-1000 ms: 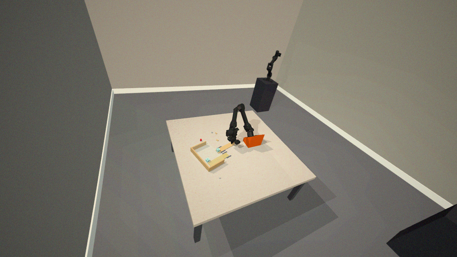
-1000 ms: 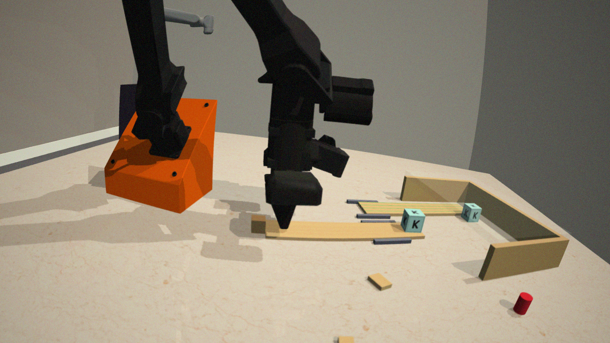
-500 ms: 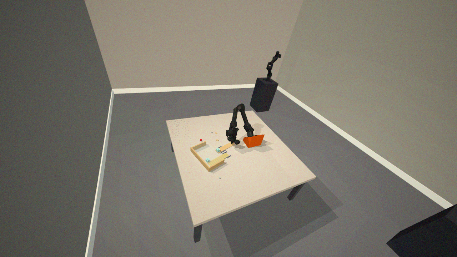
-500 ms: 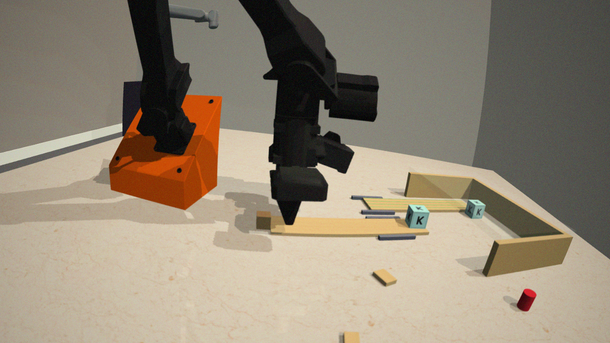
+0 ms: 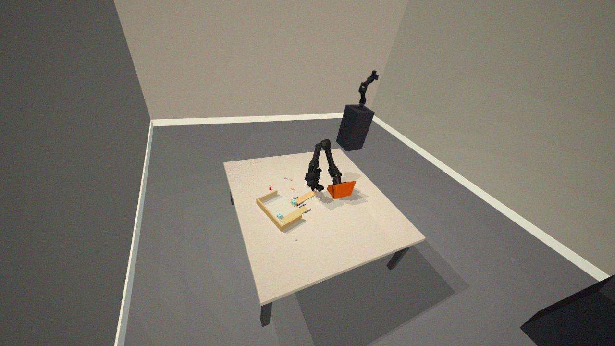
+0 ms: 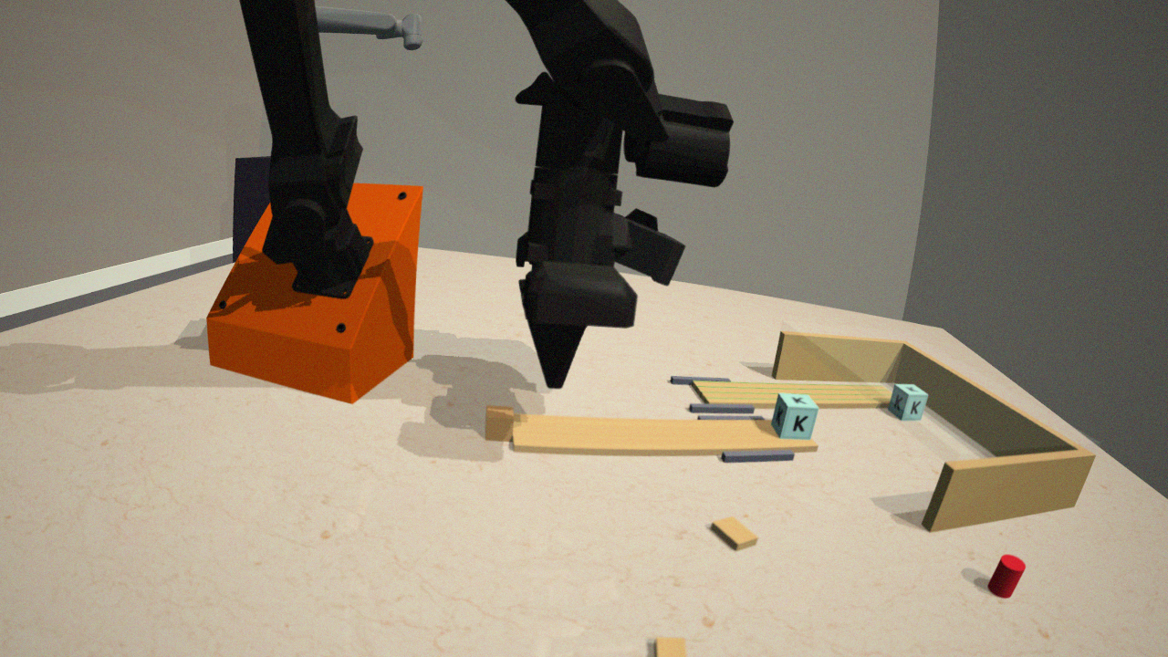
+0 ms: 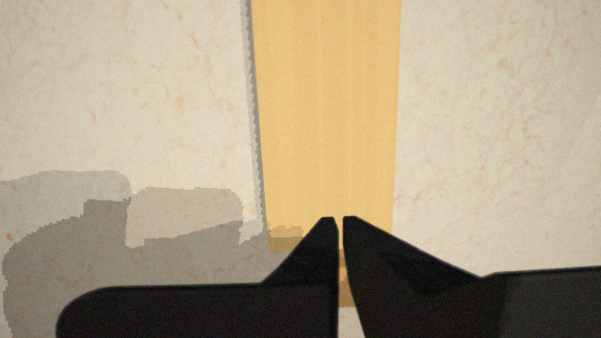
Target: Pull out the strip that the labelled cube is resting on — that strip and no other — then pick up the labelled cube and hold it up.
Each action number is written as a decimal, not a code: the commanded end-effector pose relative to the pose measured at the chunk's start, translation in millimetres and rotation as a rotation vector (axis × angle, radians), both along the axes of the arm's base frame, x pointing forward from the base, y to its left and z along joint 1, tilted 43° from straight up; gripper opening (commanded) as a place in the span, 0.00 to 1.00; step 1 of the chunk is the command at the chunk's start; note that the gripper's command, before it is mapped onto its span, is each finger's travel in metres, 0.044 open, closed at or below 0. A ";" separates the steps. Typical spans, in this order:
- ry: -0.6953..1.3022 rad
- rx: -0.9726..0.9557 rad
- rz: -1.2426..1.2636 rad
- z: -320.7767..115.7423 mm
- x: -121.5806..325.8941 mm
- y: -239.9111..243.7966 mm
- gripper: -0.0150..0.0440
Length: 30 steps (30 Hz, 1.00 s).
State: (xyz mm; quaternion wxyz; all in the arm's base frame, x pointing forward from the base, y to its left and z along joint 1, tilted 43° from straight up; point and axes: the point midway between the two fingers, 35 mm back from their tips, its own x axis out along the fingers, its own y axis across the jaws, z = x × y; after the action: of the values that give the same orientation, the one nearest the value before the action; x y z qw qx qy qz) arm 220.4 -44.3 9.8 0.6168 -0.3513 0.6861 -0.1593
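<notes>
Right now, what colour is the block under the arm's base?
Orange block, clearest in the exterior view.

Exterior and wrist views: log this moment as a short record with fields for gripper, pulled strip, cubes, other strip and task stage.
gripper: the gripper is shut with only a sliver of gap, holds nothing, raised above the strip's near end
pulled strip: plain strip lies flat, drawn out toward the orange base, small block at its near end
near cube: K cube sits on that strip's far end
far cube: second K cube rests on the striped strip by the fence
task stage: cube not yet picked up
</notes>
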 end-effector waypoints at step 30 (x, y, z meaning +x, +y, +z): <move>-0.099 0.007 -0.101 -9.1 108.1 29.7 1.00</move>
State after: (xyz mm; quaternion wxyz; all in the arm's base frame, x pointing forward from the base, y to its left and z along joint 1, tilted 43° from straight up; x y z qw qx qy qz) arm 317.1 -18.6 1.5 0.6400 -0.3089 0.6731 -0.2046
